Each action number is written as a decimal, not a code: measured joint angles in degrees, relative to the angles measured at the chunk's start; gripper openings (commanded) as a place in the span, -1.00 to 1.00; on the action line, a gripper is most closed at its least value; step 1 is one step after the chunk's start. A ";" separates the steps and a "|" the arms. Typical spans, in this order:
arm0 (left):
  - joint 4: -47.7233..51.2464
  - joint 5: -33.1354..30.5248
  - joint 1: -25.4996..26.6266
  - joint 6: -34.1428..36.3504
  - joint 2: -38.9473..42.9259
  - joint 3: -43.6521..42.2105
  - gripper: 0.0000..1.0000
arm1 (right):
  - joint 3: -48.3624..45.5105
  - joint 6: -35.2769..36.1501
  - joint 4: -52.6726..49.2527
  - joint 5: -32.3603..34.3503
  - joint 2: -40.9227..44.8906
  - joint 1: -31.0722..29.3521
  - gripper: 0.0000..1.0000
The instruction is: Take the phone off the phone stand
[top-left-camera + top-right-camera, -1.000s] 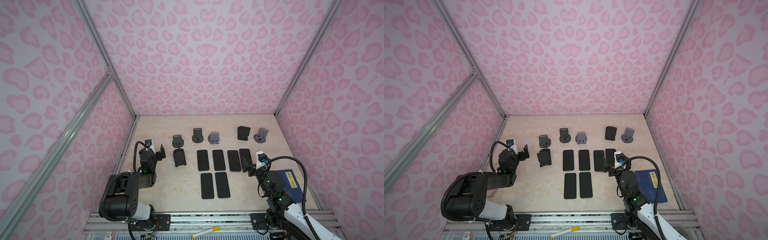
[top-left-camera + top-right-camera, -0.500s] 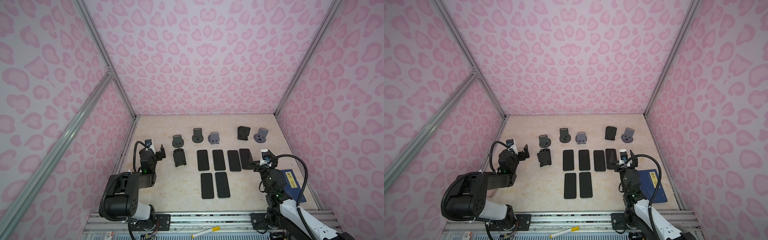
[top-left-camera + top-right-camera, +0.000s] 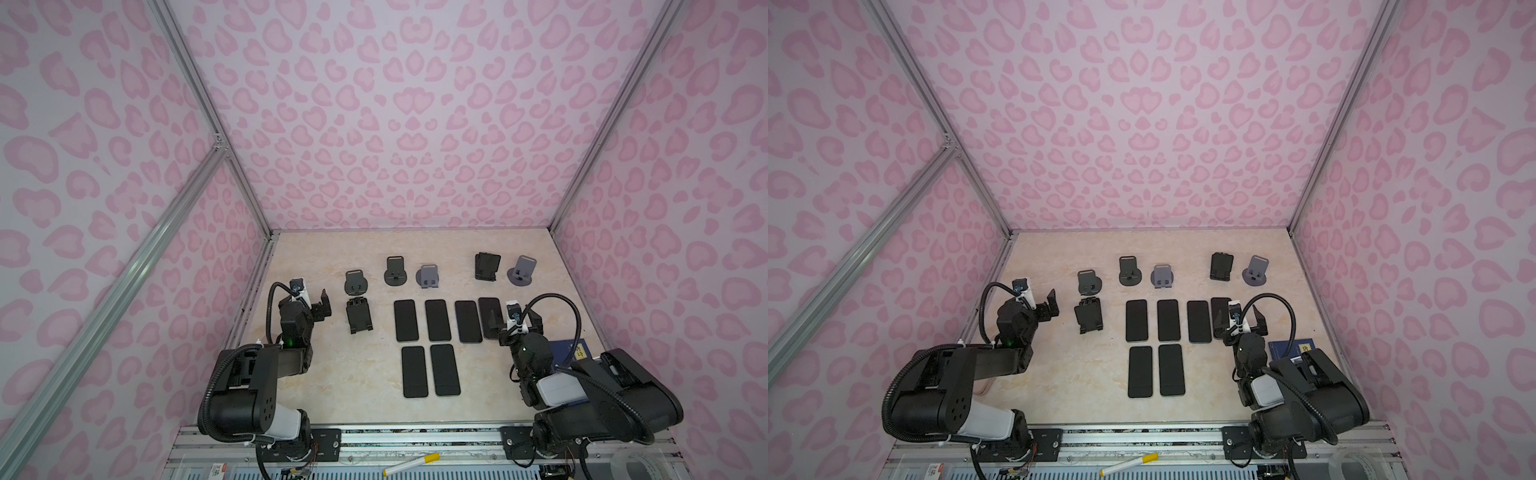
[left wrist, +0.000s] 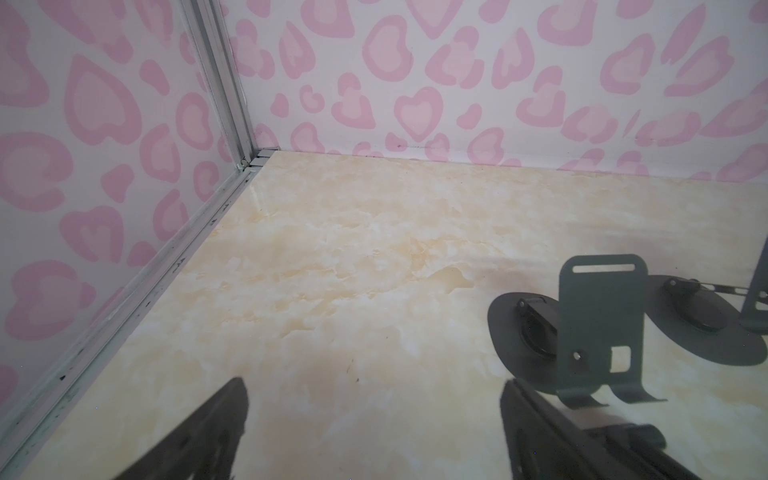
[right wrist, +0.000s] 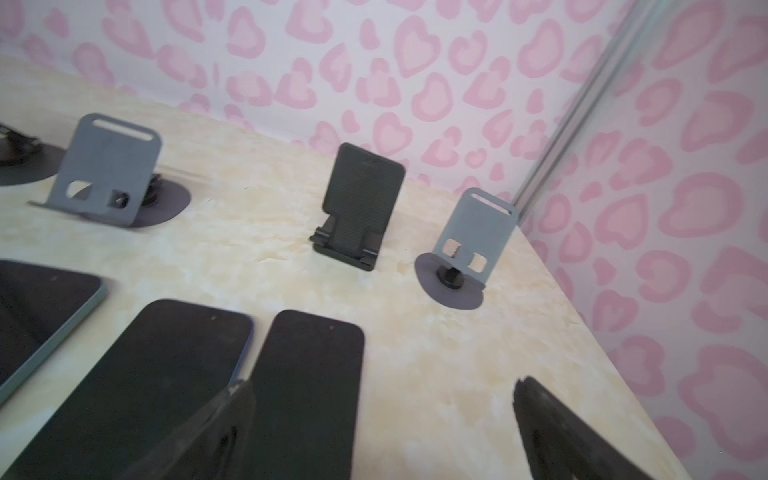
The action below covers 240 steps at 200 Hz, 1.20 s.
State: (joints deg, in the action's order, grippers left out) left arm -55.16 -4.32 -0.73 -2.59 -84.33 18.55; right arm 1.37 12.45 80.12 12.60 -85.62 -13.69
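On the marbled tabletop (image 3: 357,386), the right tool (image 3: 514,326) gapes beside the rightmost phone (image 3: 488,306).

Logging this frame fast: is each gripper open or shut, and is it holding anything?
Left gripper: open, holding nothing.
Right gripper: open, holding nothing.

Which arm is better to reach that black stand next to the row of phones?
Left. The left pincer is open and just beside the black stand. The right pincer is open too, but sits much farther off, by the phone at the row's other end.
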 measured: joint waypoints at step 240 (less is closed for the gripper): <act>0.28 0.02 0.00 0.02 0.00 0.00 0.95 | 16.09 -15.04 -17.46 -5.44 -4.00 13.90 1.00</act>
State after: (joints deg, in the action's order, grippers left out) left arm -54.87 -4.29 -0.73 -2.57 -84.33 18.55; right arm 17.45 -2.59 62.65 7.16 -89.62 0.21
